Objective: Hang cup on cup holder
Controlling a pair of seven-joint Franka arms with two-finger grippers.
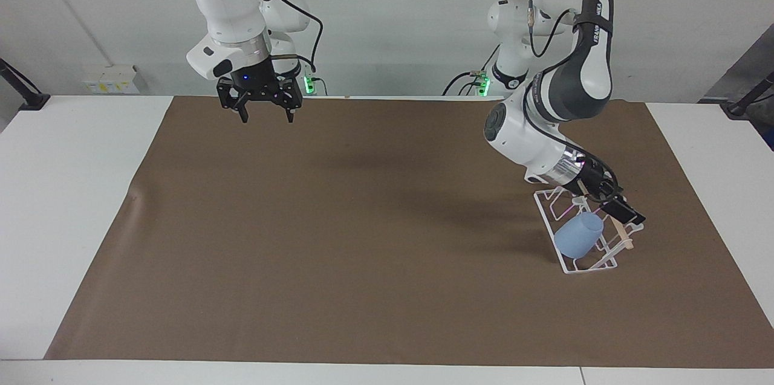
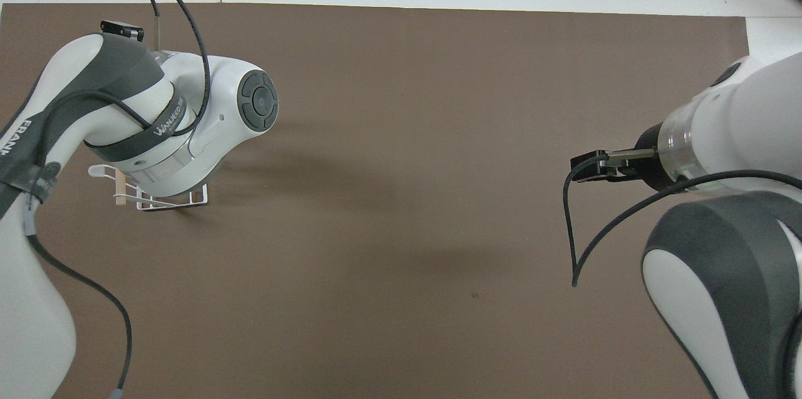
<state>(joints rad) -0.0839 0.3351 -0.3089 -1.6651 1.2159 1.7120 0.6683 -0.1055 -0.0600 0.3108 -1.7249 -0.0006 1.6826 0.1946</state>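
Note:
The light-blue cup (image 1: 578, 235) sits tilted on a prong of the white wire cup holder (image 1: 590, 266), low on the rack, at the left arm's end of the brown mat. My left gripper (image 1: 623, 211) is just above the rack's wooden dowel (image 1: 622, 234), apart from the cup, open and empty. My right gripper (image 1: 264, 113) hangs open and empty high over the mat; it also shows in the overhead view (image 2: 589, 170). In the overhead view the left arm hides the cup and most of the cup holder (image 2: 164, 202).
The brown mat (image 1: 363, 240) covers most of the white table (image 1: 66, 191). A black cable (image 2: 573, 230) loops from the right wrist.

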